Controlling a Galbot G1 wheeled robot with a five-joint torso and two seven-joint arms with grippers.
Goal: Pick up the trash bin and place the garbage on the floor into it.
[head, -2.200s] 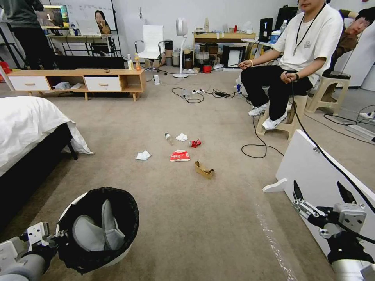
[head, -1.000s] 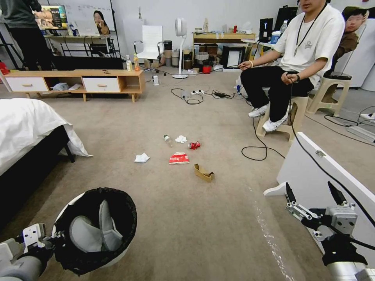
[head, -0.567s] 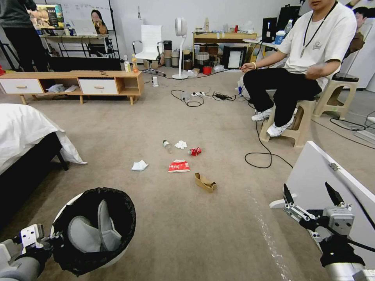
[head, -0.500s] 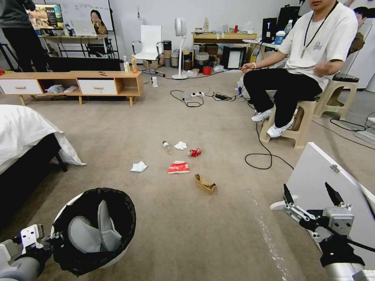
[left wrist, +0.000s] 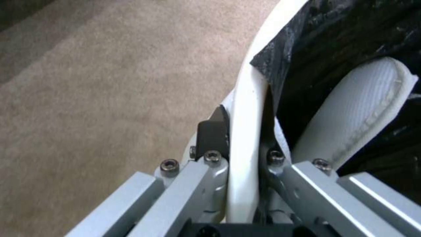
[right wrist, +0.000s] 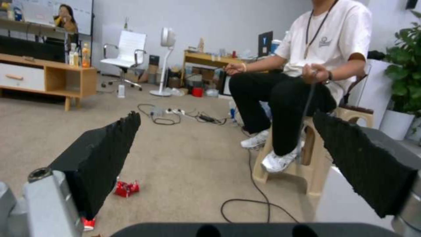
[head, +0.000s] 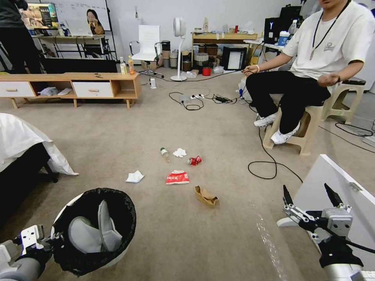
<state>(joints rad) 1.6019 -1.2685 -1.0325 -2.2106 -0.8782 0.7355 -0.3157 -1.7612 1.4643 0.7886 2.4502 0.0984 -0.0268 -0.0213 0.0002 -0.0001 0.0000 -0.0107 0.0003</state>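
Note:
The trash bin point(head: 124, 218), white with a black bag over its rim, hangs tilted at the lower left of the head view. My left gripper point(head: 54, 240) is shut on its rim point(left wrist: 245, 115), one finger outside and one inside. A white padded piece point(head: 102, 228) lies inside the bin. The garbage lies on the floor ahead: a cardboard piece point(head: 206, 196), a red-white packet point(head: 177, 177), a crushed red can point(head: 194, 160), two tissues point(head: 180, 152) point(head: 134, 176) and a small bottle point(head: 165, 153). My right gripper point(head: 306, 190) hovers open at the lower right, holding nothing. The right wrist view shows the can point(right wrist: 126, 188) beyond my right gripper point(right wrist: 226, 115).
A white board point(head: 343, 187) stands close behind my right gripper. A bed point(head: 19, 144) fills the left side. A person sits on a stool point(head: 304, 132) at the right, with a black cable point(head: 265, 164) looping on the carpet. A low wooden cabinet point(head: 78, 84) stands at the back.
The whole picture has shifted, so the camera has moved; the litter now sits lower and nearer in the head view. Both grippers keep their places and states.

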